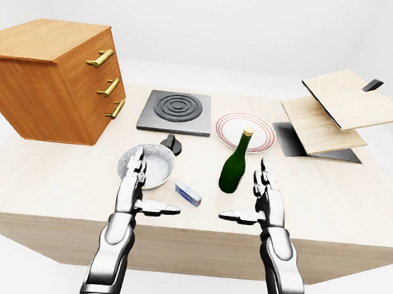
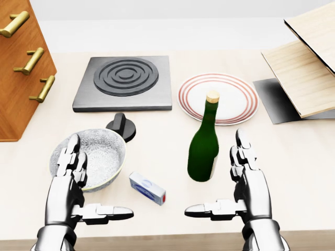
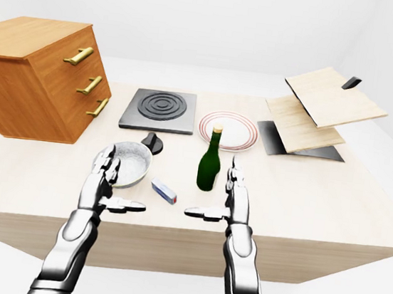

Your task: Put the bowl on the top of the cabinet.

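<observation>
A grey patterned bowl point(image 2: 99, 157) sits on the wooden table point(image 2: 293, 172), in the lower left of the head view. My left hand point(image 2: 86, 183) hovers open at the bowl's near rim, fingers up and thumb pointing right, not closed on it. My right hand point(image 2: 227, 180) is open too, just right of a green bottle point(image 2: 204, 144). The wooden cabinet point(image 1: 43, 78) with three brass handles stands on the table at the left, its flat top point(image 1: 41, 38) bare.
A black knob point(image 2: 122, 125) lies just above the bowl. A small blue-and-white box point(image 2: 147, 188) lies between my hands. Further up are a dark hob plate point(image 2: 124, 82) and a red-rimmed plate point(image 2: 219, 98). Tilted wooden boards point(image 1: 341, 107) stand at the right.
</observation>
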You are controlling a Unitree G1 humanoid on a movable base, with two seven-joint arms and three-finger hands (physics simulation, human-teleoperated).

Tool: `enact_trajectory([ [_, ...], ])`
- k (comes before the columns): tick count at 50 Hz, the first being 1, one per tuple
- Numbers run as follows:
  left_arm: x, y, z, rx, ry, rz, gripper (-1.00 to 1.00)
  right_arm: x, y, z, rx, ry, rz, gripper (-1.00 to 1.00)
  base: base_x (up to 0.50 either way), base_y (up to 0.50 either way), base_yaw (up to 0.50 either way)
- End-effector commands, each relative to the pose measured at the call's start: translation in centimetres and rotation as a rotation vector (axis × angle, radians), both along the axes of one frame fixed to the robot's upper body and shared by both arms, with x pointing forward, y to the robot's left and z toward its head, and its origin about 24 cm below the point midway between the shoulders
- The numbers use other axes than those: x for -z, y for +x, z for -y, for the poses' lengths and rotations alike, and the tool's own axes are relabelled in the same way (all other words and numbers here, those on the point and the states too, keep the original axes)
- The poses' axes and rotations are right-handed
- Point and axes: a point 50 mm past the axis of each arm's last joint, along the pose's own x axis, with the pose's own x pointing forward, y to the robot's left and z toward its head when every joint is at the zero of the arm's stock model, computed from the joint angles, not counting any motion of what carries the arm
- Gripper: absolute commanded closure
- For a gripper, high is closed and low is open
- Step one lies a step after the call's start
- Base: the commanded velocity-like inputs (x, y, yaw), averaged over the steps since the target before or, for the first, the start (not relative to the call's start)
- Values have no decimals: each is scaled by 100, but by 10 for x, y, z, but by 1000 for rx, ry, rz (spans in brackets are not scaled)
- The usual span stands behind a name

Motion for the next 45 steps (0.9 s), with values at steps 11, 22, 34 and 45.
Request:
enact_trajectory([
  [11,1,3,-11,-27,2,6,-100,-4,2,8,-3,37,46,-100,0,0,0],
  [22,-44,-28,-12,-81,75,239,-100,-41,-25,4,9,-79,218,-100,0,0,0],
  [34,-72,-48,-14,-135,100,356,-100,-60,-35,4,30,-120,300,-100,0,0,0],
  [45,-74,-49,-14,-141,108,365,-100,-63,-37,5,40,-148,314,-100,0,10,0],
])
